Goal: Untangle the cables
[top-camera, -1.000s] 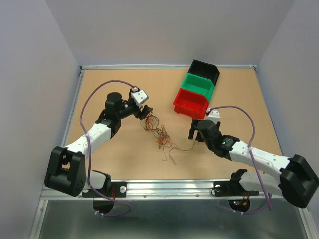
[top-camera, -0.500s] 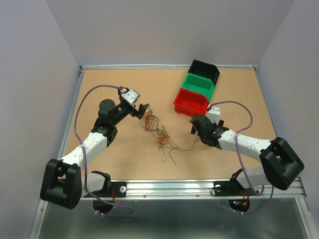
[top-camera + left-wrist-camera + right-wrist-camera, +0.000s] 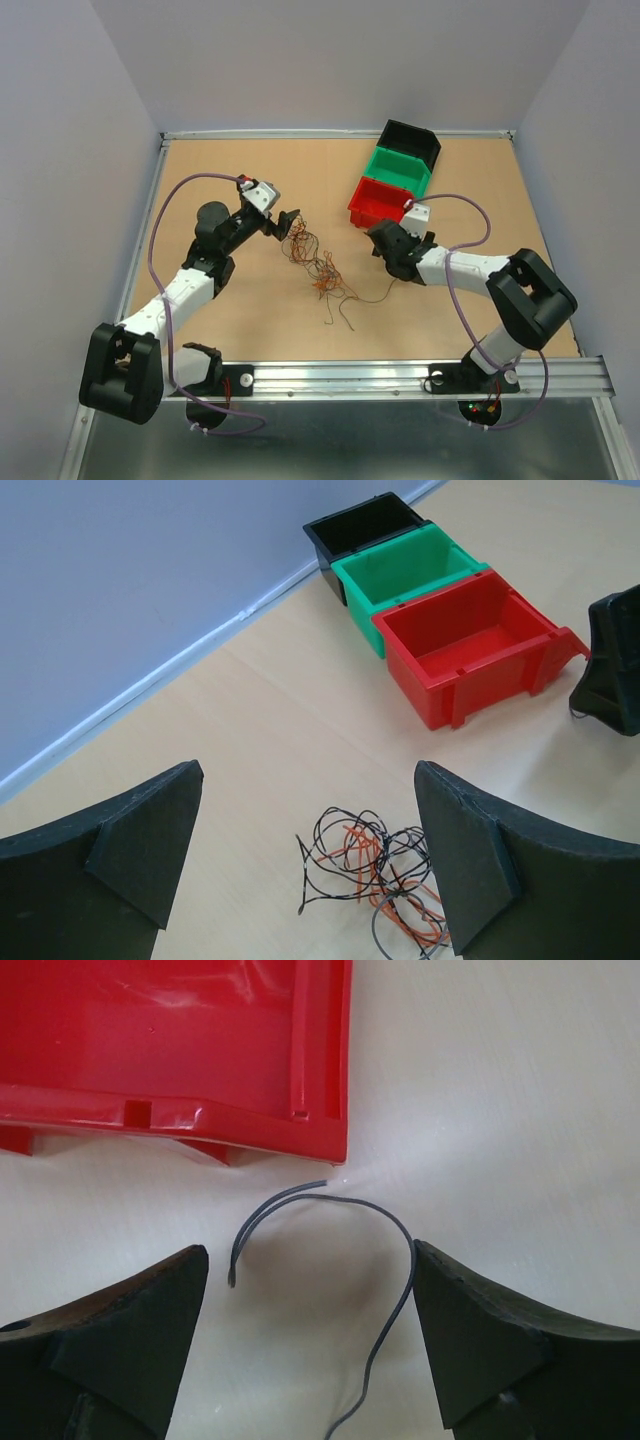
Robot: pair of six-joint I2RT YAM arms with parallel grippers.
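Left claw [image 3: 308, 780]: has spread to full width within the last second and holds nothing, poised above the far end of the cables [image 3: 318, 265]. Right claw [image 3: 310, 1260]: open and empty; its arm has folded inward, bringing it over a loose grey strand [image 3: 270, 1200] just beside the red bin [image 3: 200, 1040]. The knot lies mid-tabletop [image 3: 250, 170], apparently undisturbed. Judgement: only the right claw is lining up a fresh grasp, and no separation has been achieved yet.

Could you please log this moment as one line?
left gripper: open, near cables | right gripper: open, over loose strand beside red bin | held: nothing | cables: tangled
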